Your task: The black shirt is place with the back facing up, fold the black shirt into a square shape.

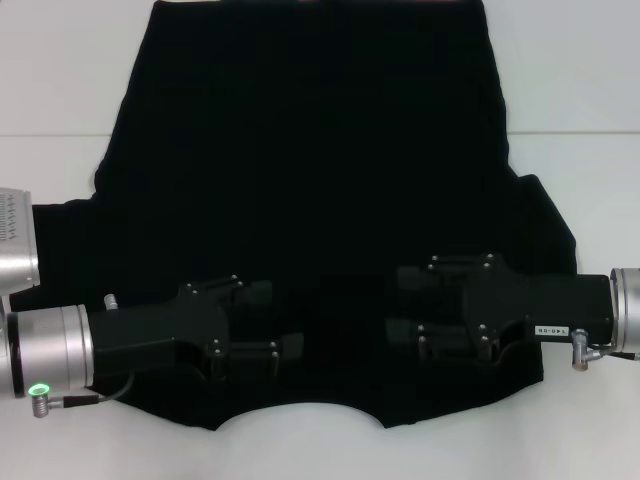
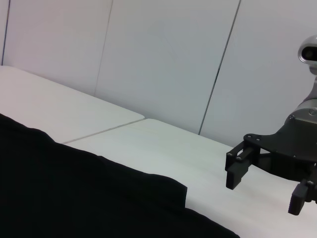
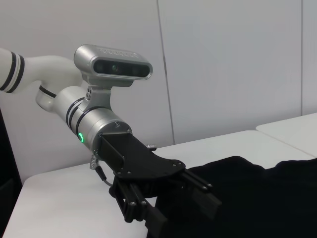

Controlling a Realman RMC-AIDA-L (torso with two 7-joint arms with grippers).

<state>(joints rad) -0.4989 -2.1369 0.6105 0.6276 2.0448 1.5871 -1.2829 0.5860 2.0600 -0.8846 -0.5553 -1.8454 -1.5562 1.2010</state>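
Your left gripper (image 1: 285,325) and right gripper (image 1: 400,305), both spread, hover over the flat black shirt (image 1: 310,150) near its neckline, probably to pinch it.

The black shirt (image 1: 310,190) is a large, plain, matte black garment with no print, spread flat on the white bench (image 1: 590,80). Its curved neckline lies at the near edge, closest to the robot, and the straight hem reaches the far end of the view. Both short sleeves spread outward at the near corners, one to each side. The body runs away from the robot, narrowing slightly toward the hem. The cloth lies mostly smooth, with a low raised fold along one sleeve edge in the left wrist view.
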